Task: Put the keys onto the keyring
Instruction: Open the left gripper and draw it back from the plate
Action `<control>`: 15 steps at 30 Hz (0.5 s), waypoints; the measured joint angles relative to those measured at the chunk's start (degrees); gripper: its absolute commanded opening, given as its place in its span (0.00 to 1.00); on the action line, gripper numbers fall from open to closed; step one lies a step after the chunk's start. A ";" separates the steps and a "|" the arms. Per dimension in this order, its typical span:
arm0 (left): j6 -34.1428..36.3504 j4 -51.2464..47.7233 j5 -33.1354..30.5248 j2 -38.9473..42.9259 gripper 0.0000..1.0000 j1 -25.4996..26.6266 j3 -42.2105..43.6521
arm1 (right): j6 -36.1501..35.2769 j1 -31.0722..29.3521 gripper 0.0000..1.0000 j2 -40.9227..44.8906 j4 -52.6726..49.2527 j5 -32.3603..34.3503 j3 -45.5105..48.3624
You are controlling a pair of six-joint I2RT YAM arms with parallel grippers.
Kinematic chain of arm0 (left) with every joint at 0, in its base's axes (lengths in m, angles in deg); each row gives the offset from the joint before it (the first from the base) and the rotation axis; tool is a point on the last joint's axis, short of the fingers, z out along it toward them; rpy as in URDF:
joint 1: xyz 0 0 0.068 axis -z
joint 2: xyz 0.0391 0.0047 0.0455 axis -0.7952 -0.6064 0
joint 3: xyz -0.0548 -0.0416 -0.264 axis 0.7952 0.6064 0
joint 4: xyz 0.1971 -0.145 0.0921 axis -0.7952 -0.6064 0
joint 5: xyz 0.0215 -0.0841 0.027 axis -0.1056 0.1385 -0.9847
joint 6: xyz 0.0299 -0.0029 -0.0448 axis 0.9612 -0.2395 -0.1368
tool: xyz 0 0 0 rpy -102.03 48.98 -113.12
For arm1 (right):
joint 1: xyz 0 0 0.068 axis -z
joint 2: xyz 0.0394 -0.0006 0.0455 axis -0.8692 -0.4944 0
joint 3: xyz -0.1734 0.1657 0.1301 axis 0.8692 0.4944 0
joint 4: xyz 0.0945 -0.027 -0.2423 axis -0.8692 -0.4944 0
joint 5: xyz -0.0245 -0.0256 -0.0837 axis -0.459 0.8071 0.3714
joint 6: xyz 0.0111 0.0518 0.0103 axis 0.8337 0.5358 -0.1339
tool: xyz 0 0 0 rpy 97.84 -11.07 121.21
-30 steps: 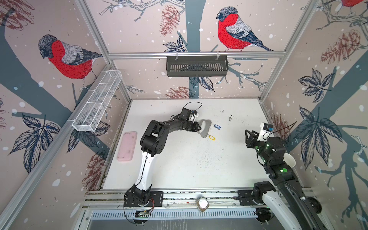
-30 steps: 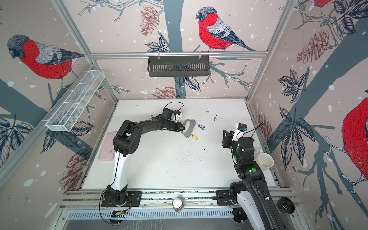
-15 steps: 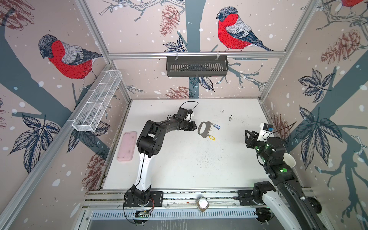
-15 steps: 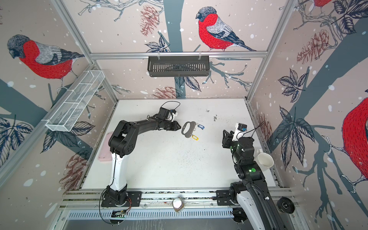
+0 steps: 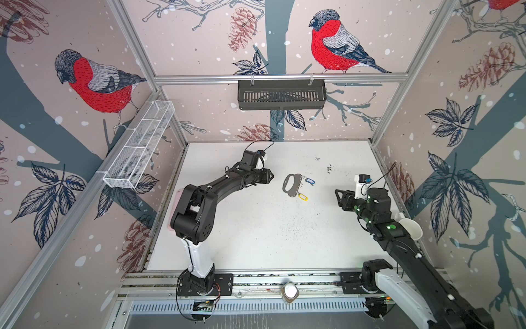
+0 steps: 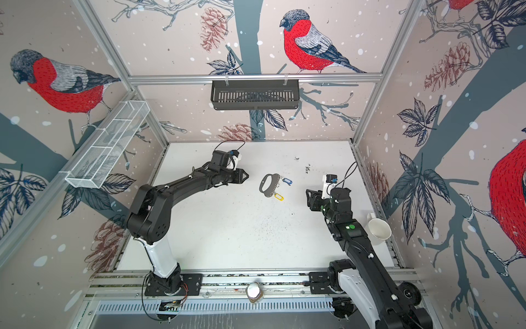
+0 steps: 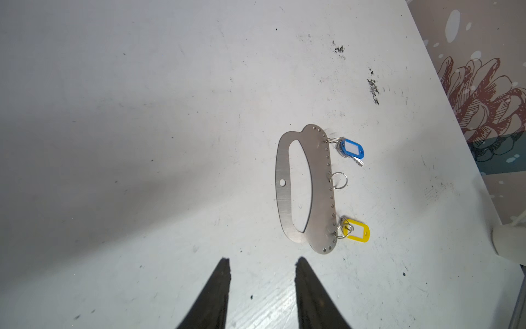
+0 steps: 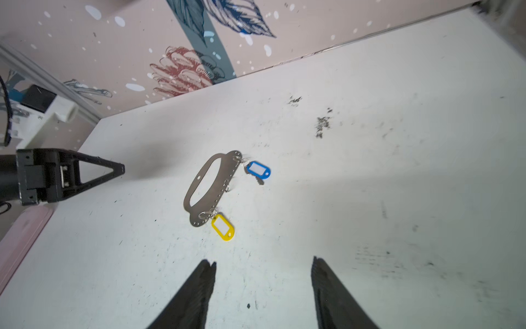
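On the white table [image 7: 142, 142], toward its back, the keyring [image 7: 320, 176] is lying flat. The blue-tagged key [image 7: 353, 149] and the yellow-tagged key [image 7: 357, 232] are hanging from small rings on its holed edge, and a spare ring [image 7: 338, 180] is sitting empty between them. The left gripper [image 7: 263, 260] and the right gripper [image 8: 263, 260] are both standing spread, holding nothing, apart from the plate. I am judging the plate as thin, stiff, light and slippery on this surface. It is asking for a pinch across the narrow band beside the cutout. The tags are dangling loosely, so they are likely to swing when lifted.
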 measured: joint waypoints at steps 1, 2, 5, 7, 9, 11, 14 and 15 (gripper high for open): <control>-0.04 0.39 -0.17 2.08 0.41 0.00 1.40 | 0.00 0.00 0.58 -2.86 1.38 -1.84 0.04; -0.07 0.50 -1.01 3.72 0.41 0.00 2.54 | -0.02 -0.02 0.58 -5.14 2.40 -3.21 -0.02; -0.44 1.16 -2.78 10.32 0.41 0.00 7.04 | -0.48 -0.42 0.57 -13.90 4.50 -7.63 -2.01; -0.85 1.81 -3.13 15.10 0.42 0.00 10.16 | -1.36 -1.33 0.56 -20.26 6.60 -10.01 -4.44; -2.14 2.84 -4.24 19.47 0.43 0.26 13.29 | -1.88 -2.45 0.51 -26.45 7.85 -11.96 -7.32; -3.67 3.67 -5.49 23.71 0.43 1.07 16.35 | -3.15 -3.50 0.37 -32.39 8.11 -13.49 -10.78; -5.09 4.09 -7.13 28.87 0.43 3.43 19.61 | -4.50 -3.85 0.33 -40.39 7.34 -16.33 -16.76; -5.68 4.13 -7.82 30.23 0.43 4.44 20.26 | -4.85 -3.43 0.34 -42.18 6.86 -17.40 -18.16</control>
